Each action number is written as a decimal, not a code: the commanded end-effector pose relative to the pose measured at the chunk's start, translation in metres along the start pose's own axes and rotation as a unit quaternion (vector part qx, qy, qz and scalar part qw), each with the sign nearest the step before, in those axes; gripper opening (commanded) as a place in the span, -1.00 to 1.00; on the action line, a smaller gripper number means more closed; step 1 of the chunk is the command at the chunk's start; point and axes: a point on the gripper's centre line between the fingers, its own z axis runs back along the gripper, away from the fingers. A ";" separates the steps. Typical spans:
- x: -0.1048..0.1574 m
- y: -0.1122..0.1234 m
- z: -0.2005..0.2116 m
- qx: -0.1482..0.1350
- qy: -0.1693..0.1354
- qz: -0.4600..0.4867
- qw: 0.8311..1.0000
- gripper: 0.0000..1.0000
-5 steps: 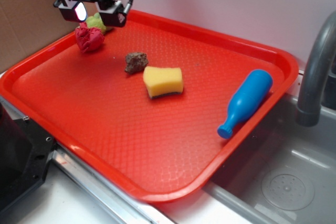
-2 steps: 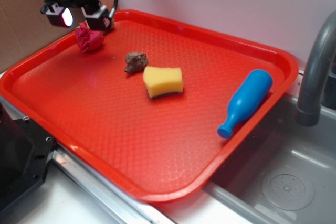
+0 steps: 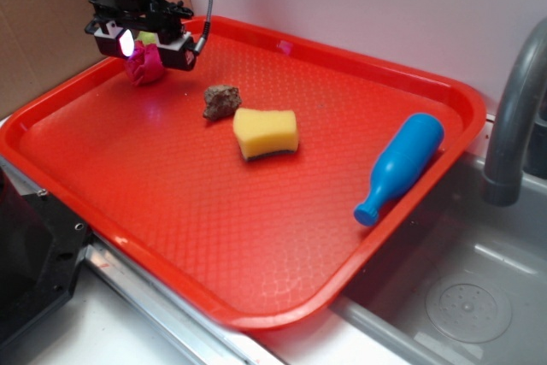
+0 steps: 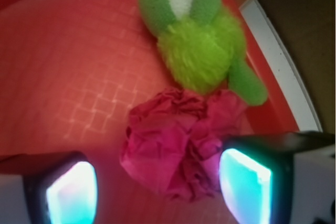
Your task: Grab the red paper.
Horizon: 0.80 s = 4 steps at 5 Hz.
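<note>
Right now your claw [image 4: 157,187] is spread wide and straddles the red paper [image 4: 178,140], low in the wrist view and at the upper left of the tray [image 3: 256,237] in the exterior view. Nothing is gripped yet; closing and lifting remain. A green plush toy [image 4: 202,45] touches the paper's far side.

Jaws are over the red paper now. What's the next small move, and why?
Probably ease straight down a little, then close. In the wrist view the open gripper straddles the red paper, one pad touching its right side. The green plush toy lies just beyond, touching the paper, so avoid drifting forward.
</note>
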 end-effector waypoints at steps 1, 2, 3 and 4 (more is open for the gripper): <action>0.002 -0.019 -0.007 -0.010 -0.018 -0.029 0.999 1.00; -0.005 -0.030 -0.021 -0.010 -0.013 -0.037 0.999 -1.00; -0.006 -0.023 -0.020 -0.008 -0.018 -0.035 0.999 -1.00; -0.005 -0.017 -0.014 -0.009 -0.022 -0.028 0.999 -1.00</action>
